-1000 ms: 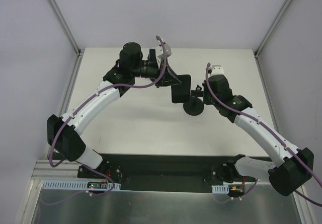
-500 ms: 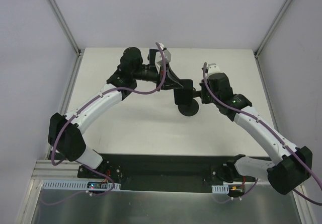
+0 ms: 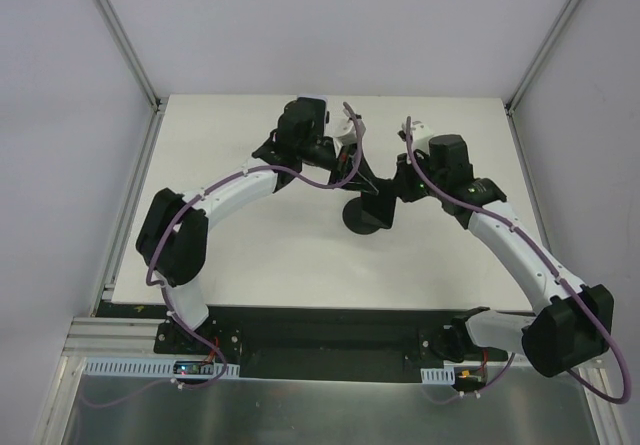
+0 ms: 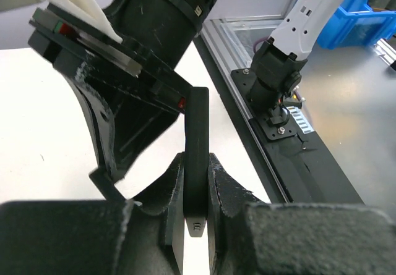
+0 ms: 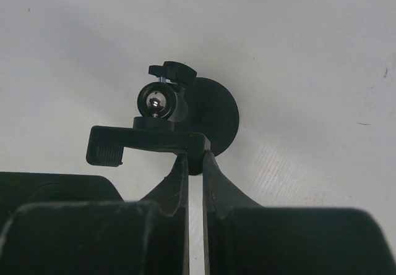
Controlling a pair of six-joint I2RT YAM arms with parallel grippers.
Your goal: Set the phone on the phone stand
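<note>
My left gripper [image 4: 197,164] is shut on the black phone [image 4: 198,126], which shows edge-on between the fingers. In the top view the left gripper [image 3: 362,177] holds the phone [image 3: 377,203] just above the black phone stand [image 3: 358,219] at the table's middle. My right gripper [image 5: 193,157] is shut on the right end of the stand's clamp bracket [image 5: 145,142]. The stand's ball joint [image 5: 158,99] and round base [image 5: 216,117] lie below it. In the top view the right gripper [image 3: 398,187] is right beside the phone.
The white table [image 3: 250,255] has metal frame posts at its left edge [image 3: 130,215] and right edge [image 3: 535,205]. The right arm's wrist [image 4: 142,71] fills the upper left of the left wrist view, close to the phone. The black base rail [image 3: 320,330] runs along the near edge.
The left arm swung right and carried the phone down toward the stand. The right gripper and the stand shifted slightly left. Both grippers now crowd together over the stand.
</note>
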